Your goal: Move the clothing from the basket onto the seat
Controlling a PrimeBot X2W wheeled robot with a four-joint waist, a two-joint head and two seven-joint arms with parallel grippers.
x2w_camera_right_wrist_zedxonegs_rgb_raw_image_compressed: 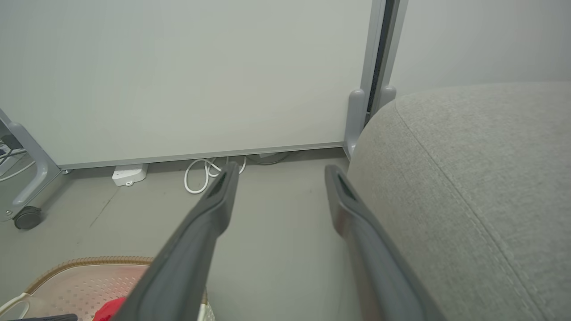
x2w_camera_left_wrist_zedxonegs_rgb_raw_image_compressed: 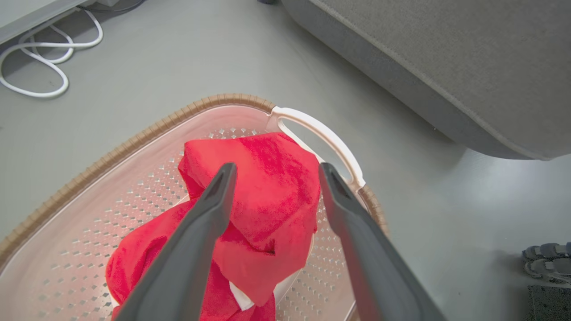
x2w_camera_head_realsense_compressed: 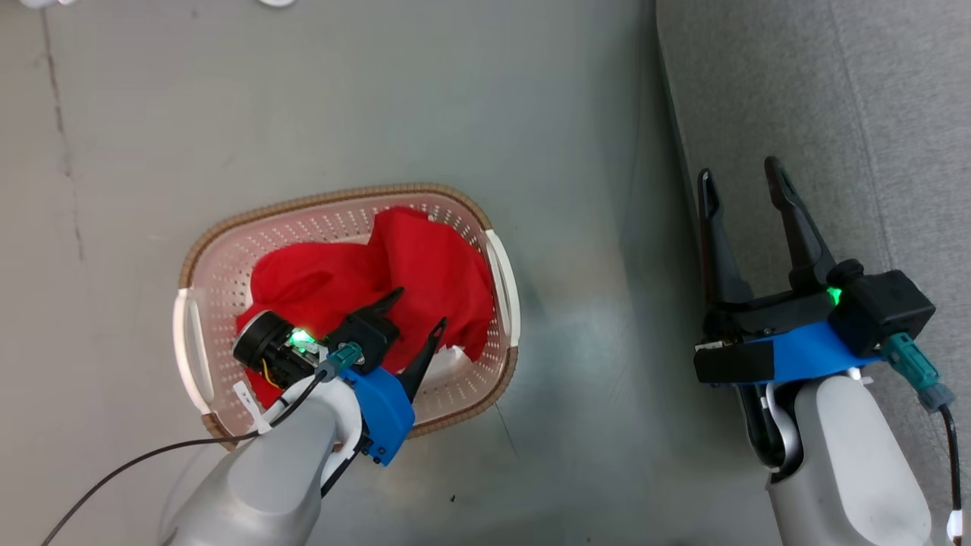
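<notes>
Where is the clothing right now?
In the head view, the clothing lies heaped inside the basket on the floor at lower left, beneath the open left gripper; the seat is to the right.

Clothing (x2w_camera_head_realsense_compressed: pixel 425 265) bright red with a white scrap (x2w_camera_left_wrist_zedxonegs_rgb_raw_image_compressed: pixel 241 299) showing; basket (x2w_camera_head_realsense_compressed: pixel 220 280) pale pink inside, walls dotted with small holes, rim brown woven-look, handles (x2w_camera_head_realsense_compressed: pixel 504 284) white; seat (x2w_camera_head_realsense_compressed: pixel 834 91) plain grey weave; floor (x2w_camera_head_realsense_compressed: pixel 303 98) pale grey; left gripper (x2w_camera_head_realsense_compressed: pixel 420 307) and right gripper (x2w_camera_head_realsense_compressed: pixel 739 170) black-fingered on blue mounts, each with a green light.
</notes>
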